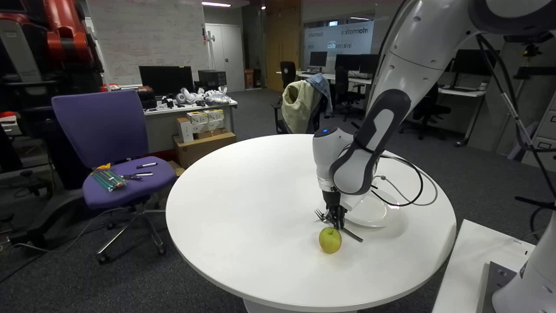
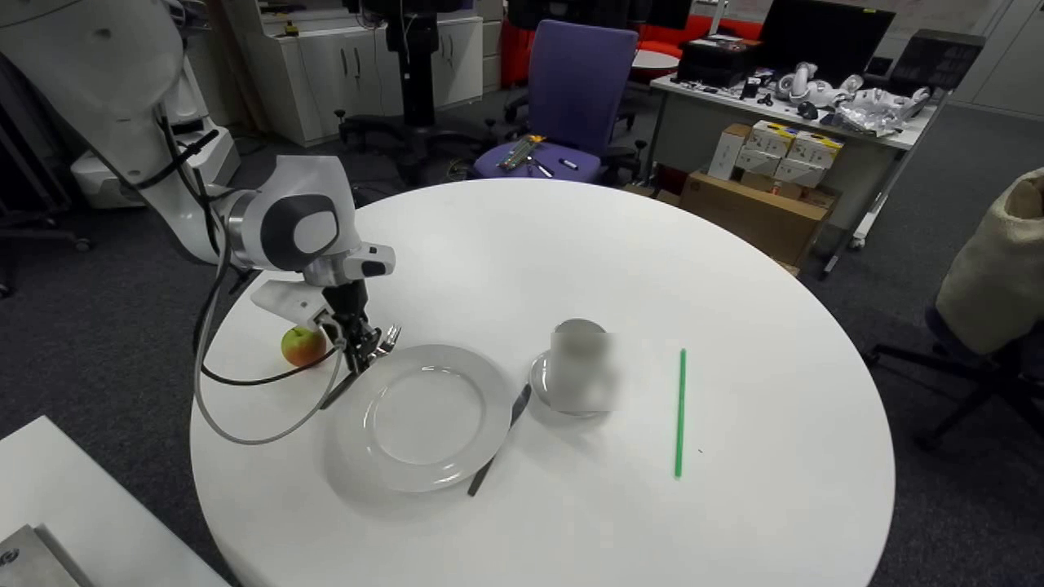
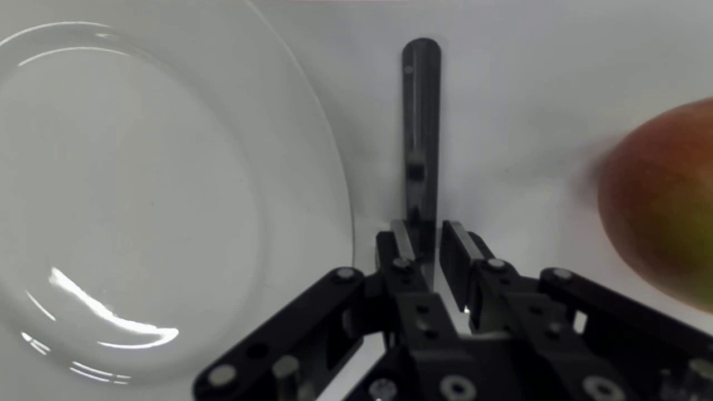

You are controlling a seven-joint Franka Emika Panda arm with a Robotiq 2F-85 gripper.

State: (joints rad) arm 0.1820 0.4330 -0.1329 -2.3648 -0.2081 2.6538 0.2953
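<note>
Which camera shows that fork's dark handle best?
The wrist view: the handle looks large and near, visible from its rounded end until the gripper covers it. Both exterior views show it small and partly hidden by the gripper.

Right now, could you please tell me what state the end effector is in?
End effector: slightly open, jaws either side of the fork, not closed on it.

In the wrist view, the fork (image 3: 421,111) lies between your parted jaws, the plate (image 3: 309,195) to its left, the apple (image 3: 663,200) to its right. In an exterior view of your worktop (image 2: 758,342), the knife (image 2: 519,404) lies between plate and saucer (image 2: 541,383), the cup (image 2: 581,367) on the saucer, a stick (image 2: 680,416) farther right.
</note>
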